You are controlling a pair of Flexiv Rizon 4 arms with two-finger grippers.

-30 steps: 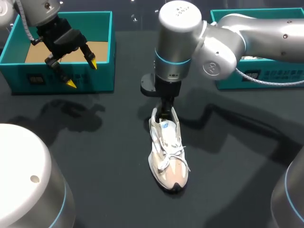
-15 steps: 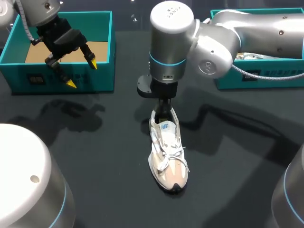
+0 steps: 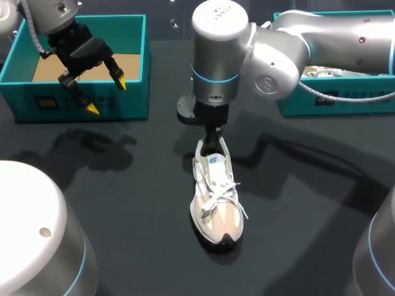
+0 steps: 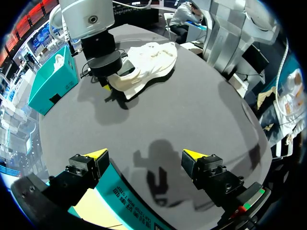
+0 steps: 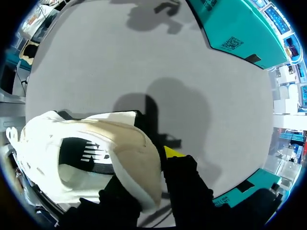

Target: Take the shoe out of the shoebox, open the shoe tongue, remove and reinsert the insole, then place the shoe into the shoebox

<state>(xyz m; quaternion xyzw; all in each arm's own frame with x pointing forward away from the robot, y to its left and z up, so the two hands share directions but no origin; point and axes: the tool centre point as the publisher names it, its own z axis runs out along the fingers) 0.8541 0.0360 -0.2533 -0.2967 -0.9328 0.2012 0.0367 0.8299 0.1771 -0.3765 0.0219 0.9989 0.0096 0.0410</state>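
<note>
Head view has the white shoe over the dark counter near its middle, toe toward the camera, laces tied loosely, heel toward the far side. Right arm comes in from the right and bends down over the shoe, so that the right pincer stands at the heel. Right wrist view gives the close look: the padded heel collar sits between the two black fingers, one on the inner side and one on the outer, with a single yellow tip showing just behind the heel; the right pincer is clamped on the shoe. The toe is just off the counter; whether the heel is raised I cannot tell.

The left pincer hangs above the front wall of the left shoebox, a teal box at the far left with a brown cardboard floor. Its fingers are spread wide with nothing between them. Left wrist view confirms it: both yellow tips of the left pincer stand well apart over that box's teal wall, and beyond them the shoe is over the counter with the right arm on its heel.

A right shoebox, also teal, stands at the far right, partly behind the right arm, with pale crumpled paper inside
</note>
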